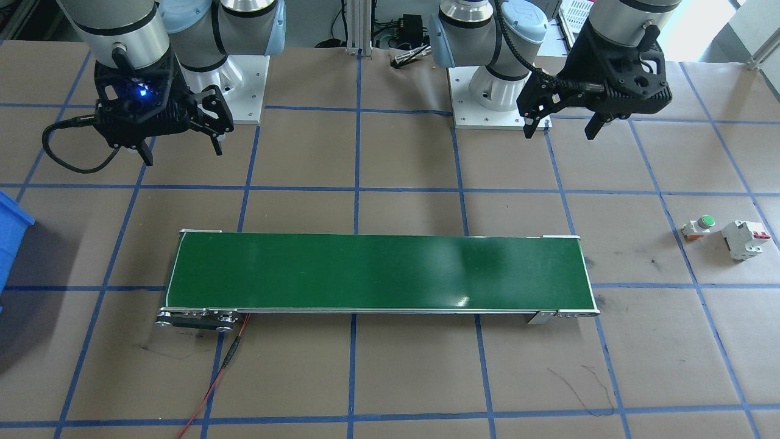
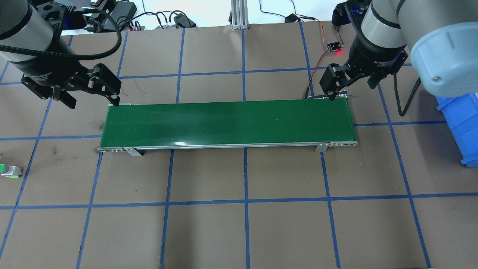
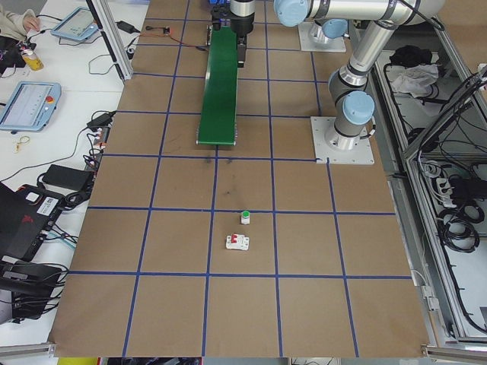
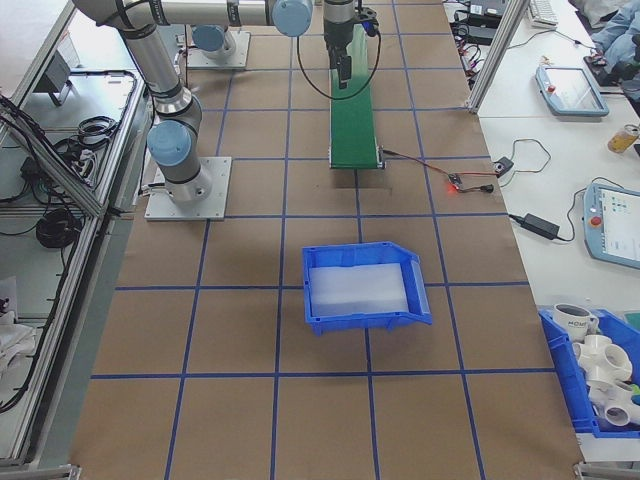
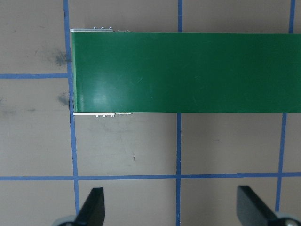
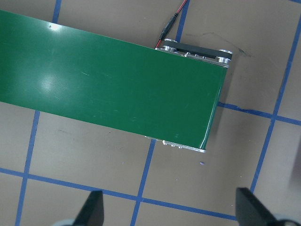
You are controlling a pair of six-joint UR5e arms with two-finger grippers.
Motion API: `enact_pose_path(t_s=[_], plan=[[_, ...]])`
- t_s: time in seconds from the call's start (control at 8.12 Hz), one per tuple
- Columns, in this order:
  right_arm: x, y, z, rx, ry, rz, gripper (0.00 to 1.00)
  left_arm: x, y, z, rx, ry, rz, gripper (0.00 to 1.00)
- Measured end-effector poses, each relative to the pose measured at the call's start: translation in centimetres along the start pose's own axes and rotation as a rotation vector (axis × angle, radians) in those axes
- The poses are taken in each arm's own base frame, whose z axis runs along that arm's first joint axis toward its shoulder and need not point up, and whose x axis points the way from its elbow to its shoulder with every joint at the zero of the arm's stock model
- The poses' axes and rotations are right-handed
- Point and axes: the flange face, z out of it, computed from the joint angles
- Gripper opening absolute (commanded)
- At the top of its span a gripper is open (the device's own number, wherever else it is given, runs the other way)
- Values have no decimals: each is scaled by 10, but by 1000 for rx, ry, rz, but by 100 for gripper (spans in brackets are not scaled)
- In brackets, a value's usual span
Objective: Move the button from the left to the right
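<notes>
Green conveyor belt (image 1: pixel 378 271) lies below and between both spread-fingered, empty grippers, the left gripper (image 1: pixel 563 125) over its one end and the right gripper (image 1: pixel 183 146) over the other, while the button (image 1: pixel 698 227) sits on the table well outboard of the left gripper, just beside a white circuit breaker (image 1: pixel 743 239).

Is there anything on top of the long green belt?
No. The green belt is bare from end to end. The button sits on the table off its end, beside the circuit breaker.

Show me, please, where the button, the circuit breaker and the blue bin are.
button (image 1: pixel 705 221), front-facing view, on its green cap.
circuit breaker (image 1: pixel 741 239), front-facing view, on its white body.
blue bin (image 4: pixel 322 318), right-side view, on its front wall.
</notes>
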Motion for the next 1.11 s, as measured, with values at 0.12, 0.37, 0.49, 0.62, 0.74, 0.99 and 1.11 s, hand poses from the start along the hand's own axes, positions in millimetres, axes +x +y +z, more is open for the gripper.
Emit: enact_pose_path(t_s=[0.12,0.37,0.49,0.62,0.74,0.99,1.11], plan=[[0,0,0,0,-1,0,100,-1,4,0,-4,-1,1,100],[-2,-1,0,5,-20,0,100,-16,8,7,-36,-3,-9,100],[-3,-1,0,7,-27,-1,100,-36,6,7,-39,-5,10,100],[-4,-1,0,8,-32,-1,100,-72,3,9,-43,-5,32,100],[-5,-2,-1,12,-42,0,100,-122,2,12,-50,-3,15,100],[-6,-2,-1,16,-57,-1,100,-221,9,28,-104,-29,-43,100],[-7,-3,-1,17,-60,-1,100,-257,5,46,-146,-41,-21,100]])
